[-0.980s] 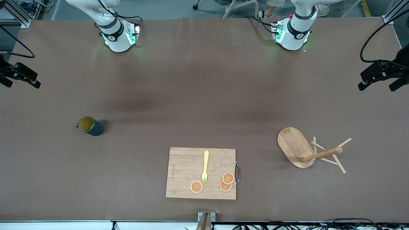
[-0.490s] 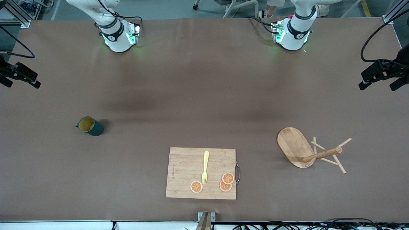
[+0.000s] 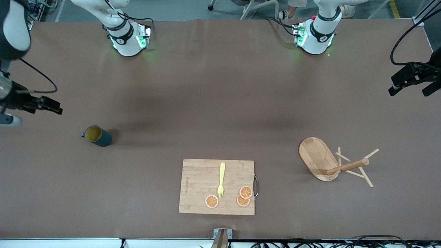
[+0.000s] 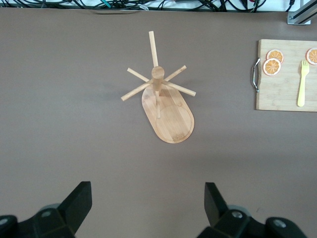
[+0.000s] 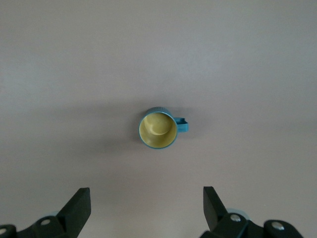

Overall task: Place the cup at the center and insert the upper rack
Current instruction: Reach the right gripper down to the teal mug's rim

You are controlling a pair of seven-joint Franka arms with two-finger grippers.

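The cup (image 3: 97,136), dark teal with a mustard-yellow inside, stands upright toward the right arm's end of the table. In the right wrist view the cup (image 5: 158,130) sits centred ahead of the jaws. My right gripper (image 3: 55,109) (image 5: 146,208) is open and empty above bare table close to the cup. The upper rack (image 3: 330,162), a bamboo mug tree, stands on its oval base toward the left arm's end. The left wrist view shows the rack (image 4: 166,101) too. My left gripper (image 3: 408,90) (image 4: 147,208) is open and empty over bare table, well apart from the rack.
A bamboo cutting board (image 3: 196,186) lies near the table's front edge, between the cup and the rack. It carries a yellow fork (image 3: 221,179) and three orange slices (image 3: 243,196). It also shows in the left wrist view (image 4: 282,94). The brown table (image 3: 220,103) spreads around them.
My right arm has swung in from the table's end, and its gripper has moved closer to the cup. The left gripper has barely shifted. The cup, rack and board have not moved.
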